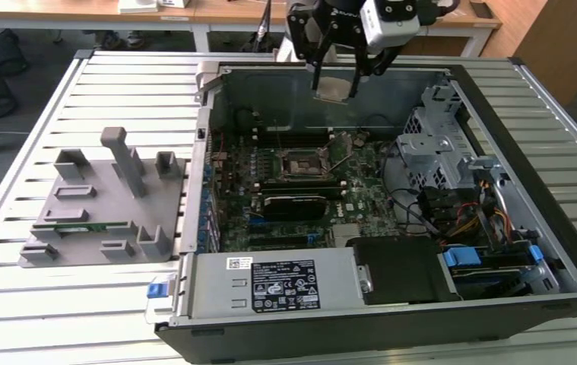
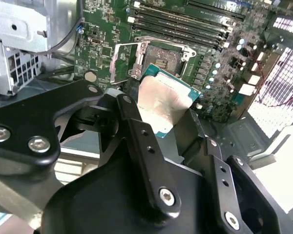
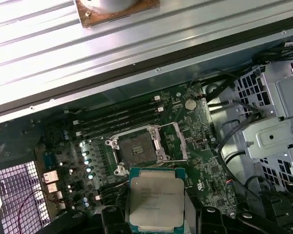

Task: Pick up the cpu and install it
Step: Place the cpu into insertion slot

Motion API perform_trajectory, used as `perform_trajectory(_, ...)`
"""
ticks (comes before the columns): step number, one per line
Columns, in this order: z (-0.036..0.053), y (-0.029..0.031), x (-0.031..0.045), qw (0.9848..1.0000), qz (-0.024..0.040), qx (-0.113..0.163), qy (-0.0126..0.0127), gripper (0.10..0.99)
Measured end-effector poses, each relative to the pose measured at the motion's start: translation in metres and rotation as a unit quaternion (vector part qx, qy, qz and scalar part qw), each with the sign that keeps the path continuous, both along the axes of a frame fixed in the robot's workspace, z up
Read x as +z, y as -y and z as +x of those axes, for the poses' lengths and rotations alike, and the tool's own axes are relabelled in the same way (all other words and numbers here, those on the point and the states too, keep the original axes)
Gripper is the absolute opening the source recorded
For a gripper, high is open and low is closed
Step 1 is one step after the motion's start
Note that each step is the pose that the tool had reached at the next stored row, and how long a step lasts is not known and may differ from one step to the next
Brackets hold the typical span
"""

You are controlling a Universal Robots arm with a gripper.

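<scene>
My claw point(image 3: 158, 223) grips the cpu point(image 3: 156, 199) high over the case point(image 1: 369, 328), not yet at the open socket point(image 3: 145, 148); seating demands square alignment, I judge

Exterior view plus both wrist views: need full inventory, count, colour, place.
slatted metal table: 1, pale grey, under everything
open desktop computer case: 1, black and grey, lying on the table
green motherboard: 1, green, on the case floor
black square socket frame with metal lever: 1, black and silver, open and empty, on the motherboard
silver power supply box: 1, silver, at the case's near edge in the exterior view
grey plastic fixture: 1, grey, on the table, exterior view's left of the case
long narrow green memory stick: 1, green, in the fixture
silver-topped square cpu chip: 1, silver with teal rim, gripped above the motherboard
black end effector: 1, black, shut on the cpu chip
</scene>
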State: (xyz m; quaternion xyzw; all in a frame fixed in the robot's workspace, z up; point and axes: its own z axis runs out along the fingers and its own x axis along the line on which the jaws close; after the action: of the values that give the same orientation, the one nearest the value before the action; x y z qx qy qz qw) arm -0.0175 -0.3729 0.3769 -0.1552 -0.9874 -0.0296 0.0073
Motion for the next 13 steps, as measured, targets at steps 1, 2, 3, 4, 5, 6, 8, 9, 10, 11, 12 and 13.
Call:
perform_trajectory(1, 0.0, 0.0, -0.0001, 1.0, 0.0, -0.008, 0.0001, 0.533)
perform_trajectory(2, 0.0, 0.0, -0.0002, 0.9999, 0.0, -0.016, 0.0001, 0.533)
perform_trajectory(3, 0.0, 0.0, -0.0004, 0.9997, 0.0, -0.024, 0.0002, 0.533)
perform_trajectory(4, 0.0, 0.0, -0.0005, 0.9995, 0.0, -0.033, 0.0002, 0.533)
perform_trajectory(5, 0.0, 0.0, -0.0006, 0.9991, 0.0, -0.041, 0.0003, 0.533)
perform_trajectory(6, 0.0, 0.0, -0.0008, 0.9987, 0.0, -0.05, 0.0003, 0.533)
perform_trajectory(8, 0.0, -0.0001, -0.0011, 0.9978, 0.0, -0.066, 0.0003, 0.533)
perform_trajectory(9, 0.0, -0.0001, -0.0012, 0.9973, 0.0, -0.074, 0.0004, 0.533)
perform_trajectory(10, 0.0, -0.0001, -0.0014, 0.9967, 0.0001, -0.081, 0.0004, 0.533)
perform_trajectory(11, 0.0, -0.0002, -0.0015, 0.9961, 0.0001, -0.088, 0.0004, 0.533)
perform_trajectory(12, 0.0, -0.0002, -0.0016, 0.9955, 0.0001, -0.095, 0.0004, 0.533)
perform_trajectory(13, 0.0, -0.0003, -0.0016, 0.9948, 0.0, -0.101, 0.0004, 0.533)
